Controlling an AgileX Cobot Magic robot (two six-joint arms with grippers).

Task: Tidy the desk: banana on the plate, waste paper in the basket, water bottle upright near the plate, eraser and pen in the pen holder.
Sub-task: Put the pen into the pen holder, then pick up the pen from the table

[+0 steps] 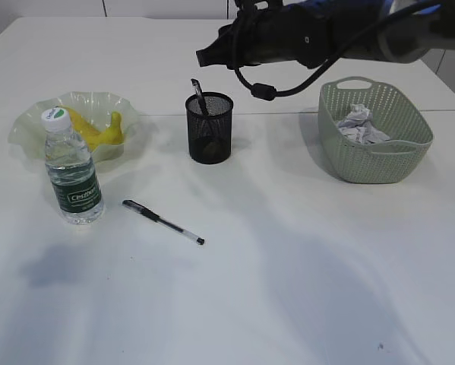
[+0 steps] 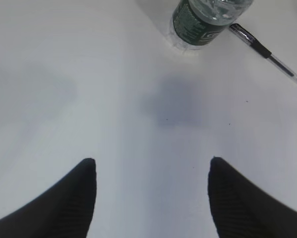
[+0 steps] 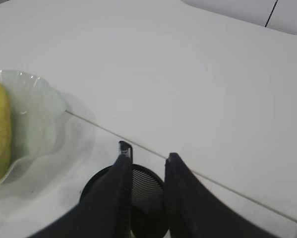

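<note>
The water bottle is cut off by the left wrist view's top edge; the pen runs off its right edge; the pen holder sits half hidden behind the right gripper's fingers.

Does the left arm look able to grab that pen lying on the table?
Probably yes. The left gripper is open, the pen lies flat with bare table around it; only the upright water bottle stands close.

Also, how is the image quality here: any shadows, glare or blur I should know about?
Exterior view: even light, soft grey arm shadows on the table, the arm at the top slightly blurred.
Left wrist view: a dim shadow patch below the bottle, gripper dark.
Right wrist view: gripper soft, mild glare on the plate.
</note>
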